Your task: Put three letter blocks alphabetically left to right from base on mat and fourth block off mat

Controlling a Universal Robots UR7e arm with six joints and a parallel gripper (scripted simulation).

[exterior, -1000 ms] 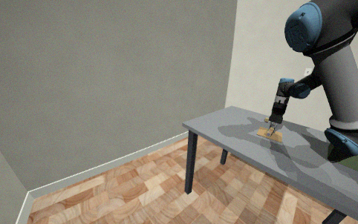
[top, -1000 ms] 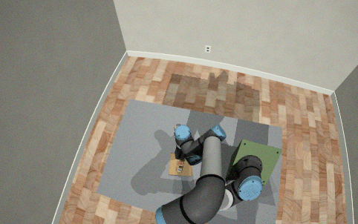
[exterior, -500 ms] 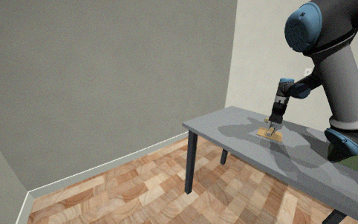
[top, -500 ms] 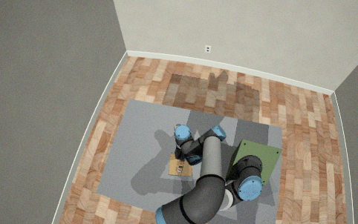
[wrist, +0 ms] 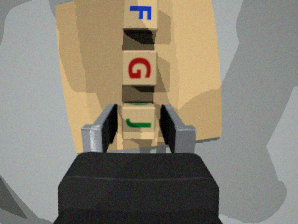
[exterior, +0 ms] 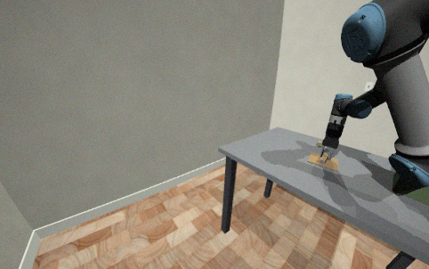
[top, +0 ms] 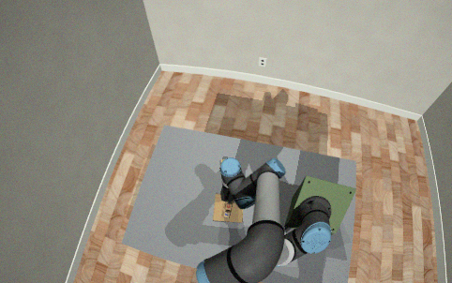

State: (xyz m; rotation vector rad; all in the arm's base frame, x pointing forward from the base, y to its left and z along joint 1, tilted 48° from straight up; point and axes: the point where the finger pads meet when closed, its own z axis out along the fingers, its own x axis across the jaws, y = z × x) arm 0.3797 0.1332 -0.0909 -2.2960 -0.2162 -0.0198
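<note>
Plain walls, one dark grey (top: 70, 94) (exterior: 133, 89) and others paler, close in a patchwork wooden floor (top: 141, 98) (exterior: 178, 227), on which stands one grey tabletop (top: 159, 187) (exterior: 267, 156) (wrist: 30, 65); three of its dark legs show in the exterior view. One robot arm (top: 267, 197) (exterior: 407, 98), dark and grey with blue caps, rises from a green base plate (top: 339, 192) (exterior: 418, 196) and reaches across, hiding part of the tabletop from above. One tan mat (top: 236, 213) (exterior: 331, 165) (wrist: 200, 60) lies flat beneath the claw (top: 227, 201) (exterior: 327, 153) (wrist: 139, 120). One white outlet (top: 263, 61) (exterior: 368, 86) sits on the pale wall. Four blocks can be counted, three on the mat and one off it. Those three form a nearly straight row with gaps between neighbours: the F block (wrist: 140, 14) in blue, the G block (wrist: 139, 68) in red at the middle, and the J block (wrist: 138, 120) in green. From the base they read F, G, J, left to right; in the wrist view each letter lies on its side. Released, the claw has its two fingers apart, one on either side of the J block, with a gap at each side. The fourth block (top: 225, 157) (exterior: 319, 143) rests on the tabletop beyond the mat, partly covered from above by the wrist; any letter on it is too small to read.

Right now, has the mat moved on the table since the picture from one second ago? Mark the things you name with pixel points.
No, no shift that I can see: in the top view, the mat (top: 235, 215) (exterior: 314, 158) (wrist: 195, 50) keeps its place against the table's edges.
</note>
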